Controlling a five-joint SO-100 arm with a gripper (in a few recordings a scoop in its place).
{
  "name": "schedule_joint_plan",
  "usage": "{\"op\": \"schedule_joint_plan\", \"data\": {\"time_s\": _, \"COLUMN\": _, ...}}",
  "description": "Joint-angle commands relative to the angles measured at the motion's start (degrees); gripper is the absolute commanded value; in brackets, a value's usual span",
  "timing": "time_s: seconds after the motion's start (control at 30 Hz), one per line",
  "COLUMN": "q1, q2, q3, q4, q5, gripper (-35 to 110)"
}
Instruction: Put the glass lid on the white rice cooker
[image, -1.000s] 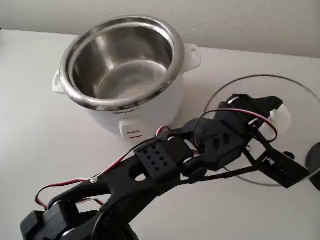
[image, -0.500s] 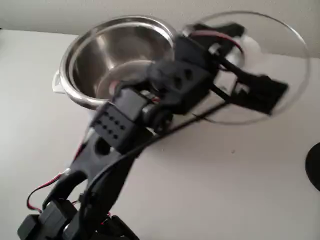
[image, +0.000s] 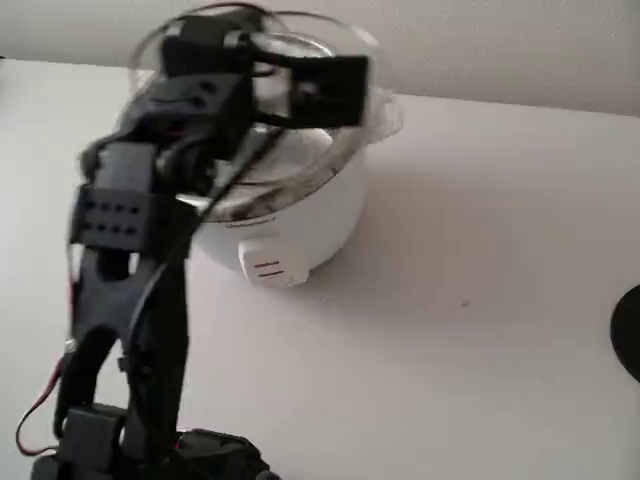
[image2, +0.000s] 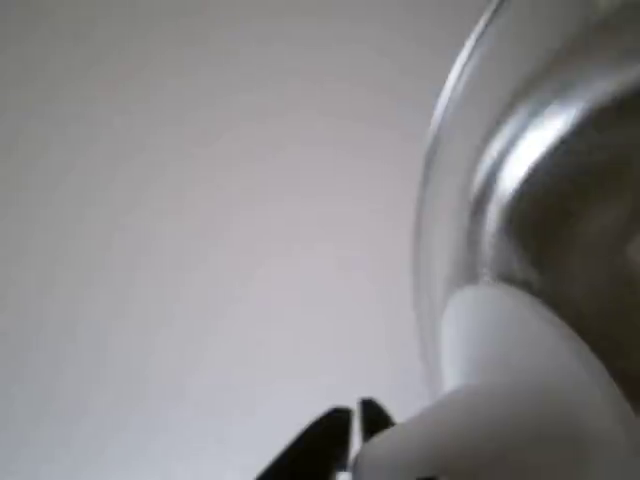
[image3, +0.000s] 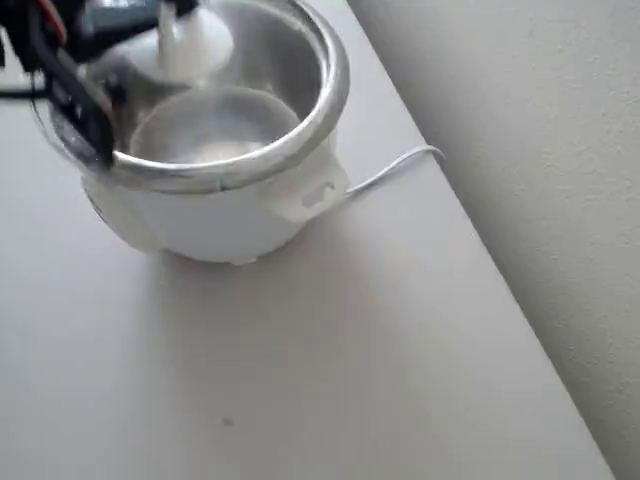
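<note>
- My fixed view stands in front of the table, raised, looking down and across at the white rice cooker (image: 290, 215) with the wall behind.
- My overhead view looks down steeply from nearer, at the cooker (image3: 215, 215) and the table's wall-side edge (the edge runs nearly level here).
- My wrist view sits very close to the glass lid (image2: 520, 180), blurred, its white knob (image2: 510, 400) low in the picture.
- All three share the cooker's top.

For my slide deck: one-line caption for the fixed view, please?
Black arm's gripper holds the glass lid just above the white rice cooker, nearly centred over its rim.
</note>
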Motion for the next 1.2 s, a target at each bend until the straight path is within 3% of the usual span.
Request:
{"op": "schedule_joint_plan", "data": {"time_s": 0.0, "q1": -2.7, "q2": 6.2, "q3": -10.5, "q4": -0.1, "q5": 0.4, "gripper": 0}}
{"op": "schedule_joint_plan", "data": {"time_s": 1.17, "q1": -9.9, "q2": 2.1, "q3": -7.2, "q4": -1.0, "q5": 0.8, "gripper": 0}}
